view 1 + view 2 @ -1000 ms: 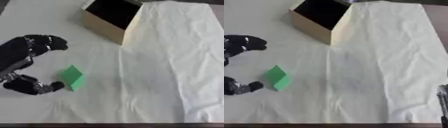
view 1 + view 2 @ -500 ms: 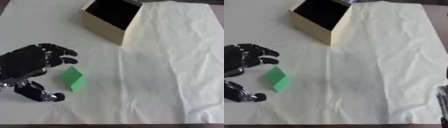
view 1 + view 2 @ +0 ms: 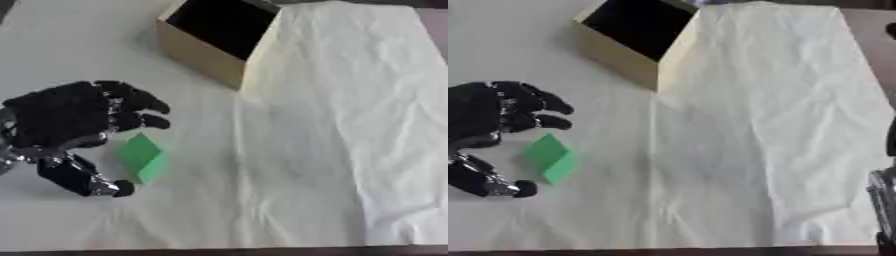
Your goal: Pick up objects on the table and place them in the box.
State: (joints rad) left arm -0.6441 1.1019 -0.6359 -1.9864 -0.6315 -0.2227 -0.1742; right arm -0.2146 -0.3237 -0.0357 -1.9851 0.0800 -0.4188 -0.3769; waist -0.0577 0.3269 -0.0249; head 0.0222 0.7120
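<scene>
I see my left hand (image 3: pixel 66 125) spread open around the green block (image 3: pixel 142 157) on the white cloth (image 3: pixel 332 125), thumb and fingers apart, nothing lying between it and the open box (image 3: pixel 206 47) beyond.

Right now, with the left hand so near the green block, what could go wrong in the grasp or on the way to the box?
1. The left hand is open, fingers above and thumb below the green block. Closing off-centre may push the block away across the cloth.
2. The block lies flat but turned at an angle, so it may twist or slip between the fingers.
3. The box stands far off at the top; the block could hit its near wall.
</scene>
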